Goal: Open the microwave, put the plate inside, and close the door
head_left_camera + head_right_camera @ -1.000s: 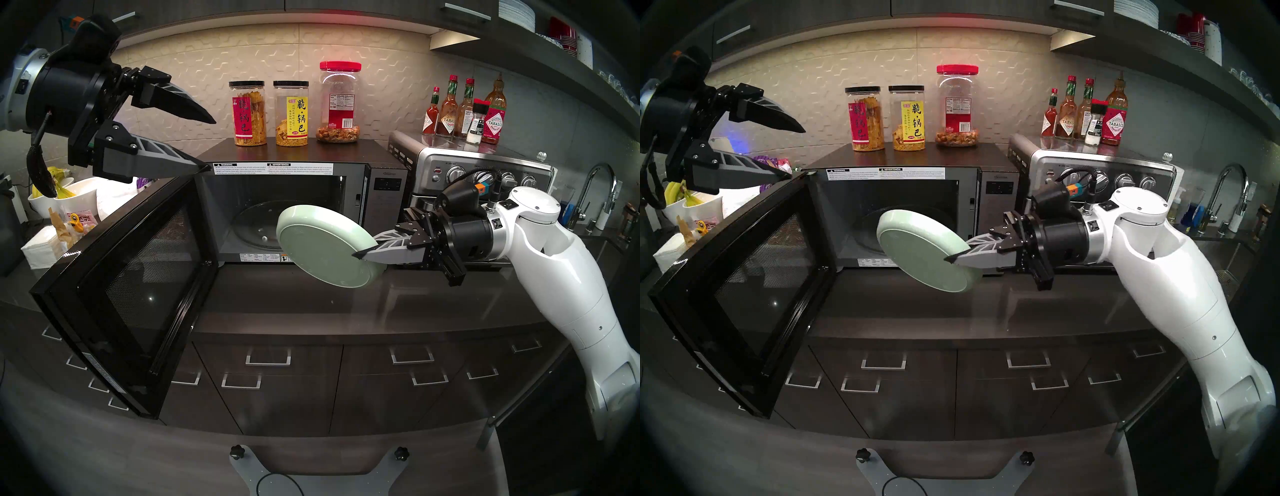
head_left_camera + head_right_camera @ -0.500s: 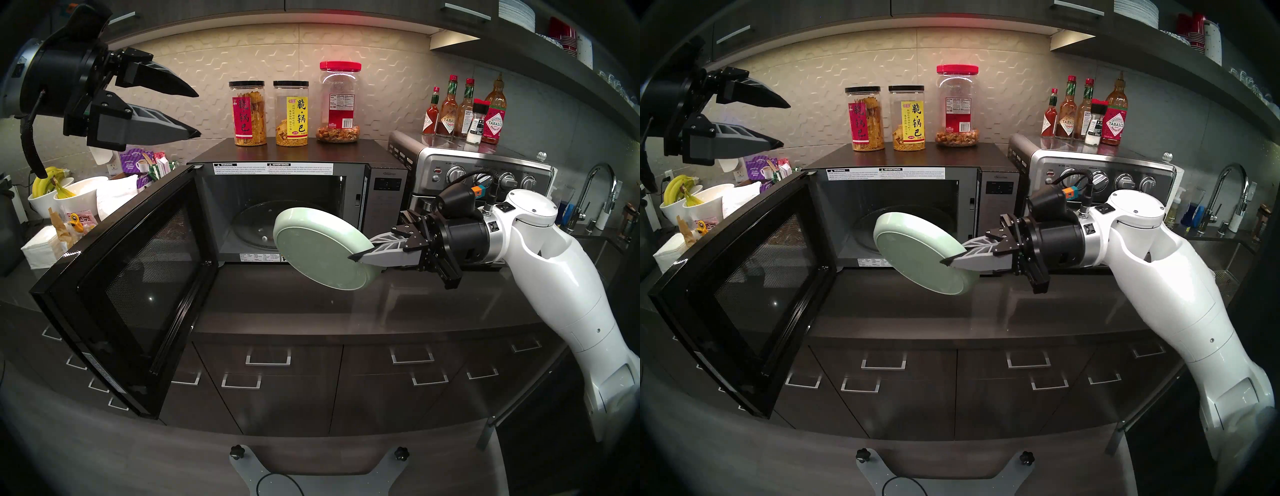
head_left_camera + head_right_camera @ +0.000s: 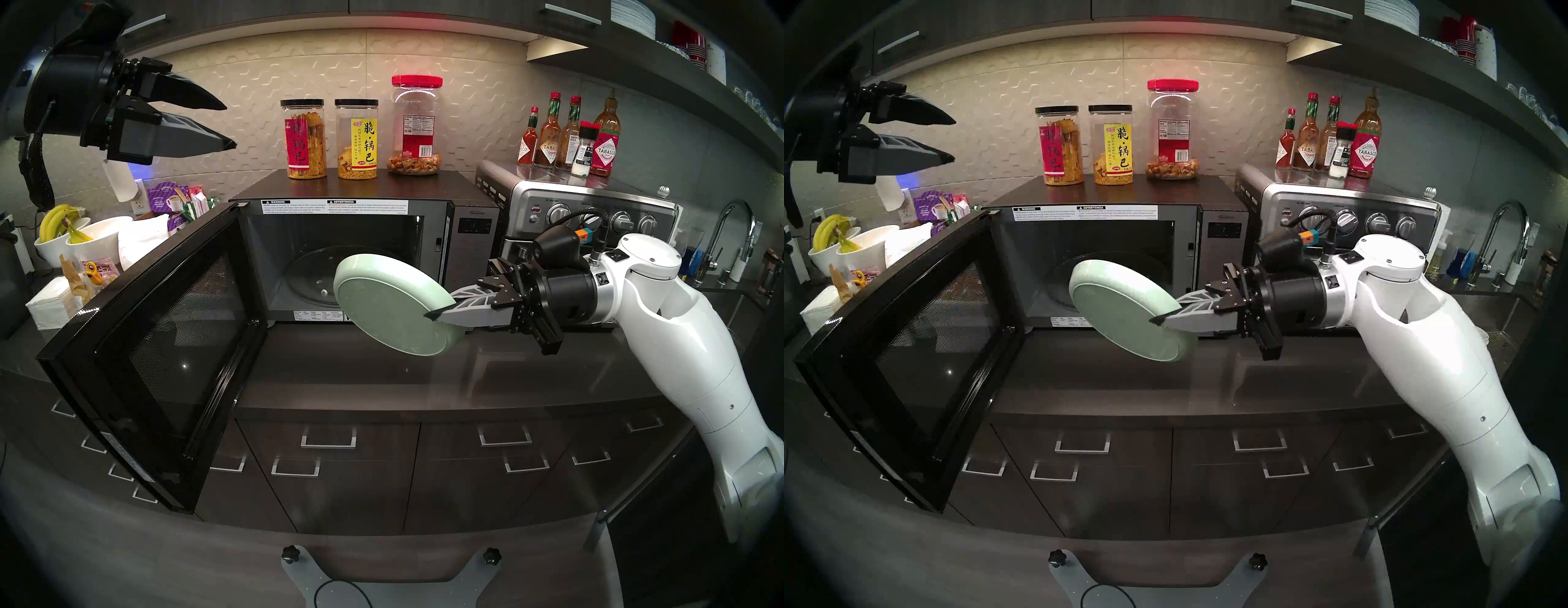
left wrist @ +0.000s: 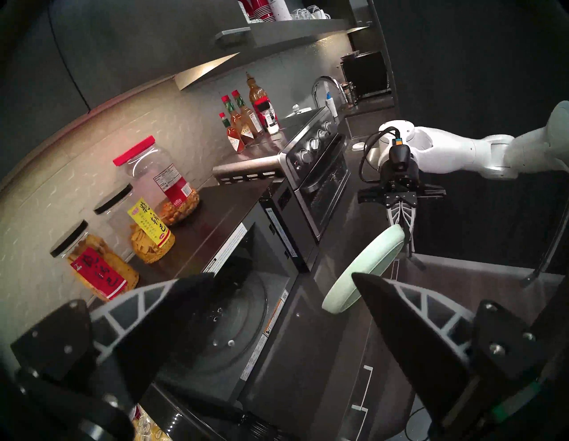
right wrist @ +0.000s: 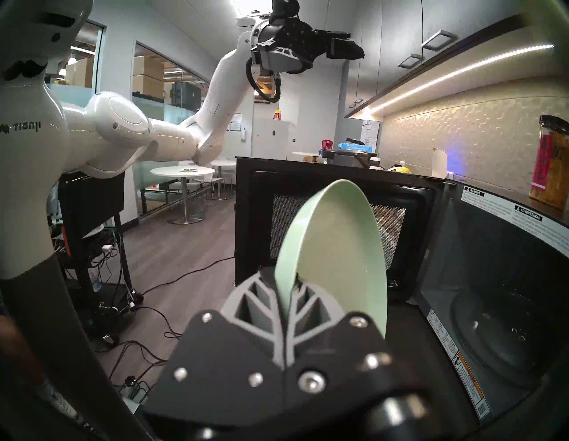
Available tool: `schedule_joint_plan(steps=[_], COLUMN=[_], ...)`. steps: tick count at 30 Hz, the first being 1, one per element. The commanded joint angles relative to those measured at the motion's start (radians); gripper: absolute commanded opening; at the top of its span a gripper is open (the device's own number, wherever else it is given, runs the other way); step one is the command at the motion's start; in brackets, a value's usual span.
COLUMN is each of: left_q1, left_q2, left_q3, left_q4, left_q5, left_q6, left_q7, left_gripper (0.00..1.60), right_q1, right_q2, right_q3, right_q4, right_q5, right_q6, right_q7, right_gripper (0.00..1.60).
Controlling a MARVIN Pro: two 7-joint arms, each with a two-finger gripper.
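While clamping the plate (image 3: 392,308) (tilted), the right gripper (image 3: 441,309) points level.

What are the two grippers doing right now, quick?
Left gripper: open, empty, raised above the open door.
Right gripper: shut on the plate, tilted in front of the microwave.

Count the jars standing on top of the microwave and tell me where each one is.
3, in a row on the microwave top: red-label jar at left, yellow-label jar in the middle, red-lidded jar at right. None seems hidden behind them.
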Motion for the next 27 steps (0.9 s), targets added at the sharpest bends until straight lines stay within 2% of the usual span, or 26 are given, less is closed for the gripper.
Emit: schedule_joint_plan(steps=[1, 12, 27], left_q1=[0.017, 0.041, 0.090], left_q2=[-0.002, -0.018, -0.070], left_q3=[-0.032, -0.074, -0.152], left_q4=[-0.003, -0.030, -0.073], left_q5=[-0.018, -0.052, -0.085], left_q6=[0.029, 0.072, 0.072], left_q7=[-0.037, 0.007, 0.039], left_gripper=[1.60, 1.60, 1.60], right_q1=[0.003, 0.000, -0.005], right_q2=[-0.002, -0.005, -0.006], right_q3=[0.009, 0.012, 0.017], right_q4=[-0.005, -0.002, -0.003], right_q5=[0.009, 0.011, 0.015], right_q6=[-0.001, -0.002, -0.003], right_q7=[0.000, -0.007, -0.014], right_gripper=[0.00, 0.00, 0.00])
